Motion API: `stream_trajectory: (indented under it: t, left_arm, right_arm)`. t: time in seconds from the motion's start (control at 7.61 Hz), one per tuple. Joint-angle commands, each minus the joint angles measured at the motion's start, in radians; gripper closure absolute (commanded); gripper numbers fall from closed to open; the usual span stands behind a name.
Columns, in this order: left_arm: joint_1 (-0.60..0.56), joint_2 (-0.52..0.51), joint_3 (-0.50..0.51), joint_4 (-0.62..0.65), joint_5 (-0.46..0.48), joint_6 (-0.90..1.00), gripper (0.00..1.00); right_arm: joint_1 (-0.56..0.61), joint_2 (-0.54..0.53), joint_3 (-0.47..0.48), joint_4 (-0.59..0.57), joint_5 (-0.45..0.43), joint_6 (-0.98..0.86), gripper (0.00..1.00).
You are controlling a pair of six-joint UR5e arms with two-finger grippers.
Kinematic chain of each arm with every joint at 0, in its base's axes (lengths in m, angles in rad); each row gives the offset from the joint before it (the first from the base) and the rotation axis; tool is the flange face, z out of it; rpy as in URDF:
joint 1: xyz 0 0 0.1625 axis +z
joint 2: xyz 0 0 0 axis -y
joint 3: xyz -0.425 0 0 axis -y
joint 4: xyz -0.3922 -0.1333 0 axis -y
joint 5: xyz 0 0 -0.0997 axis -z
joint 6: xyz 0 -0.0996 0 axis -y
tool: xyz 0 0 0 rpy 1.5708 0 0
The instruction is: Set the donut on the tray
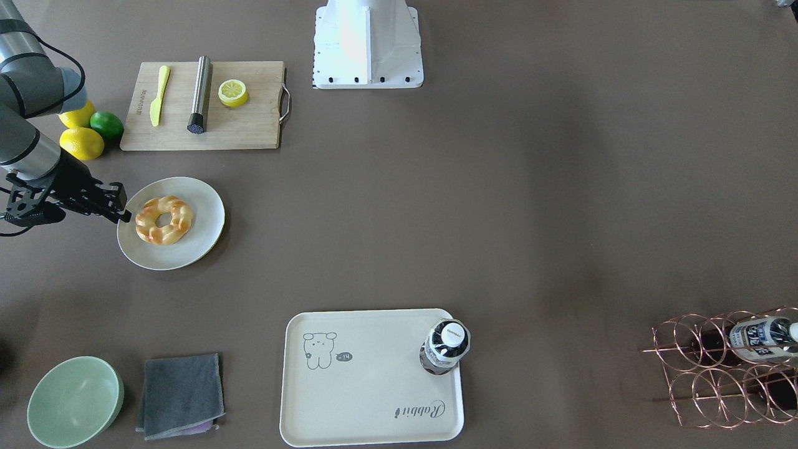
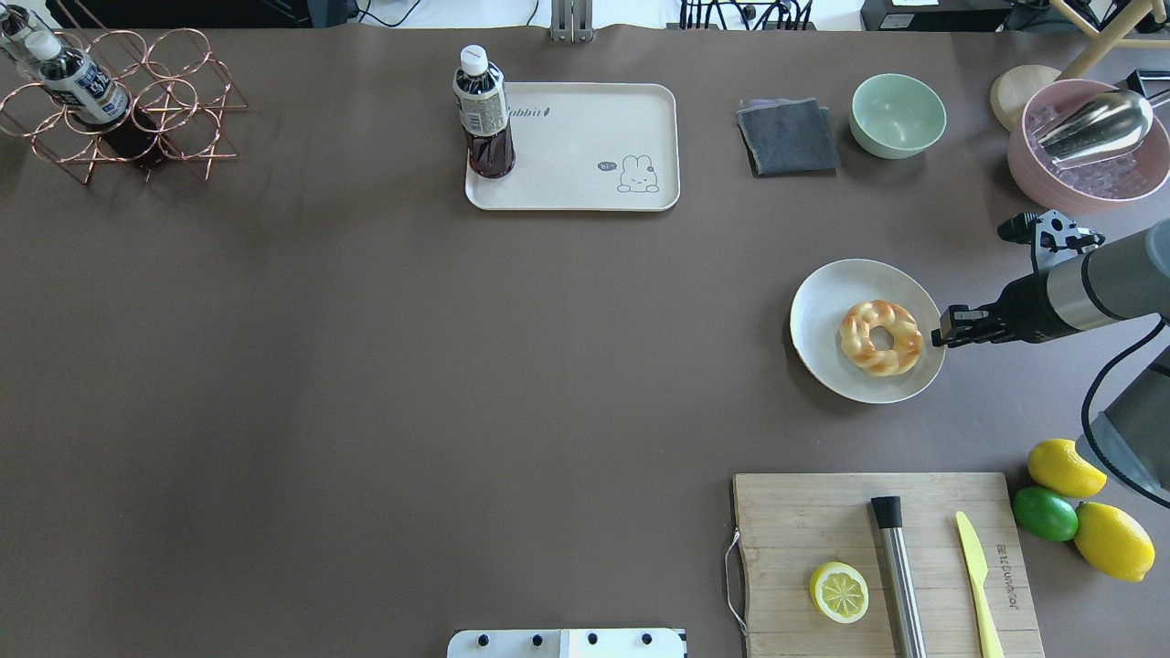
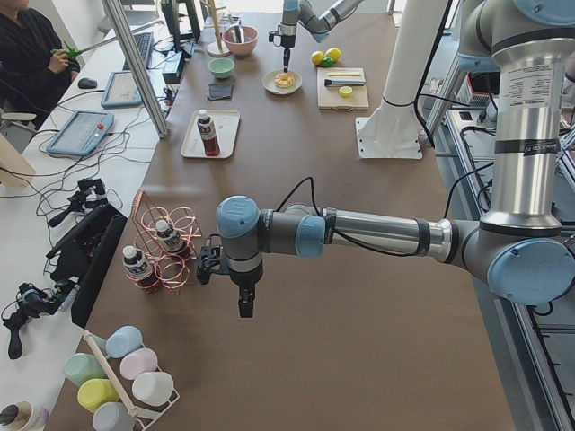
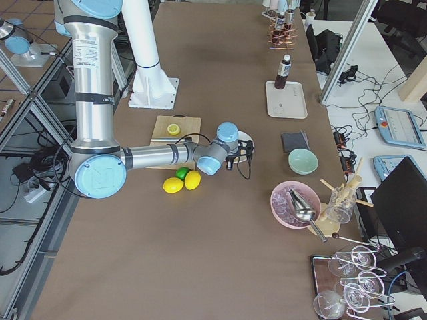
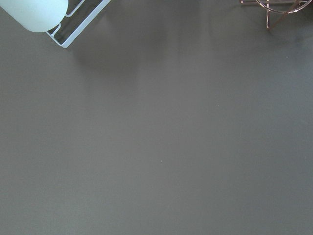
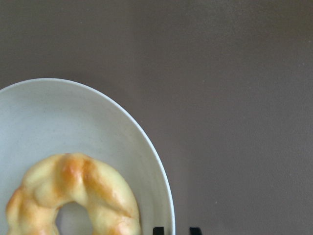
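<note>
Where the glossy, twisted donut [image 2: 881, 337] rests, on a smooth round plate [image 2: 823, 297], the right pincer [image 2: 940, 333] hovers astride the rim, its black fingertips [image 6: 158, 230] a narrow slit apart. Open brown table [image 2: 457, 366] stretches from there to the cream, round-cornered tray [image 2: 585, 137], well apart, with a bottle [image 2: 483, 110] standing in one corner. Whether the left pincer [image 3: 244, 303] is apart or together I cannot tell.
</note>
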Motion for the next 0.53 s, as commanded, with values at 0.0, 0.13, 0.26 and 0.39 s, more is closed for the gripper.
stream_trajectory:
  t: [0.0,0.13,0.26,0.39]
  left_arm:
    - [0.000,-0.001,0.002,0.000,0.000,0.000,0.02]
    - [0.000,-0.001,0.002,0.000,0.000,0.000,0.02]
    - [0.000,-0.001,0.000,0.000,0.000,0.000,0.02]
    - [-0.002,-0.001,-0.001,0.000,0.000,0.000,0.02]
  right_arm:
    - [-0.003,0.021,-0.023,0.002,0.000,0.000,0.83]
    - [-0.003,0.021,-0.021,0.002,0.001,0.008,1.00]
    - [-0.003,0.023,-0.015,0.003,0.003,0.017,1.00]
    - [-0.003,0.023,-0.011,0.006,0.011,0.046,1.00]
